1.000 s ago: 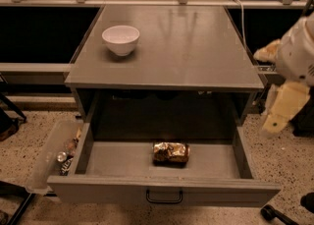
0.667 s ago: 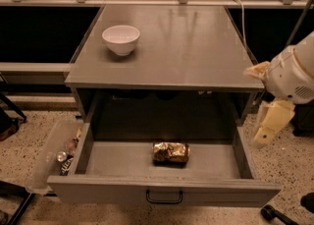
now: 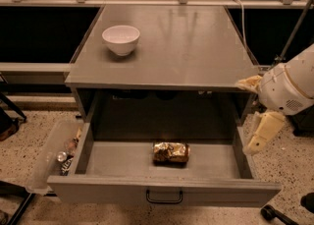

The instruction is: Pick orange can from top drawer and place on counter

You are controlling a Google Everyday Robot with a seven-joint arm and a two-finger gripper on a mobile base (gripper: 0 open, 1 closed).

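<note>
A small dented drink can of shiny gold-orange and dark brown metal, the orange can (image 3: pixel 170 152), is seen lying on its side on the floor of the wide shallow grey box drawer, the top drawer (image 3: pixel 122 192), which is pulled fully out from under the front edge of the broad flat grey cabinet top, the counter (image 3: pixel 186 52). The can is placed roughly below the middle of that front edge, nearer the drawer's front panel than its back, and its long axis is judged to run left to right, parallel to the front edge. The cream-coloured gripper (image 3: pixel 259 135) is held outside the drawer's right wall, just below the front right corner of the tabletop and pointing downward; it is fully open, and nothing is seen grasped in it. The can is therefore found to the gripper's left and somewhat lower, with the drawer's right wall between them, so a move over that wall and leftward is likely called for, with the grasp probably taken across the can's short width. A round white ceramic bowl (image 3: pixel 121 39) is set near the back left corner of the counter, well apart from the gripper.
</note>
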